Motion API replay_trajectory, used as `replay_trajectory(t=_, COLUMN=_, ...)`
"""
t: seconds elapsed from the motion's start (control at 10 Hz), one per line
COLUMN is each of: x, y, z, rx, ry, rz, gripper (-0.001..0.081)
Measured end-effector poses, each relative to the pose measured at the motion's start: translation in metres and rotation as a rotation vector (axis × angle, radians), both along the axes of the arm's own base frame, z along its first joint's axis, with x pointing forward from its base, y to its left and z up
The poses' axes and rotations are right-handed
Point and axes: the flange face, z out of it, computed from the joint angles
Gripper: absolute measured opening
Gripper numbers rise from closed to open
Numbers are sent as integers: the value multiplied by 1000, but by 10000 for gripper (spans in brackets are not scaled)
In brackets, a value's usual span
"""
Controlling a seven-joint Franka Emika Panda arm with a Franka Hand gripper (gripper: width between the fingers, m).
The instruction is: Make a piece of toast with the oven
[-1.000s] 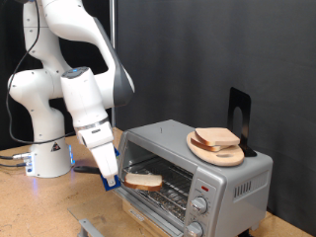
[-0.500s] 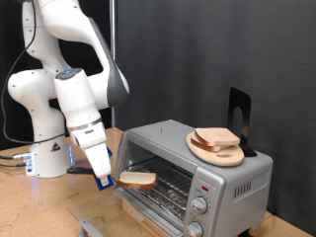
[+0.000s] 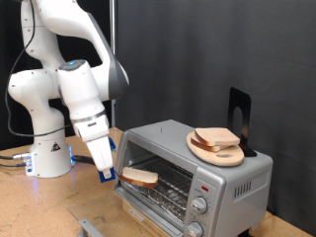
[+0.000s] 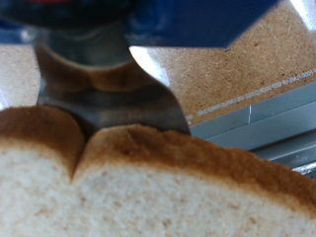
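Observation:
The silver oven (image 3: 225, 176) stands at the exterior view's right with its glass door (image 3: 148, 204) folded down. My gripper (image 3: 108, 175) hangs just left of the oven's mouth, shut on a spatula carrying the piece of toast (image 3: 141, 178). The slice sticks out level towards the wire rack, its far end just inside the opening. In the wrist view the toast (image 4: 148, 188) fills the lower half, pale crumb with a brown crust, very close to the camera.
A round wooden plate (image 3: 202, 150) with two more bread slices (image 3: 217, 137) sits on top of the oven, beside a black stand (image 3: 239, 114). Two knobs (image 3: 199, 206) are on the oven's front. The arm's white base (image 3: 47, 153) stands at the left on the wooden table (image 3: 39, 212).
The gripper with the toast drew back a little to the left, then rose slightly and edged right again. The toast stays at the oven's mouth.

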Motion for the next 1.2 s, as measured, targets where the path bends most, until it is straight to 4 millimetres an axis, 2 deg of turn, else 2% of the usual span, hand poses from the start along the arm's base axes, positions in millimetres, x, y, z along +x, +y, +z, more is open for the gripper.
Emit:
replay_trajectory(t=0.3, x=16, y=11, z=17, rx=-53, ry=15, rz=7, gripper=425)
replay_trajectory(t=0.7, x=20, y=22, z=14, rx=-153, ry=34, rz=69, gripper=425)
replay_trajectory(t=1.2, x=27, y=25, z=22, rx=-145, ry=18, rz=62, gripper=425)
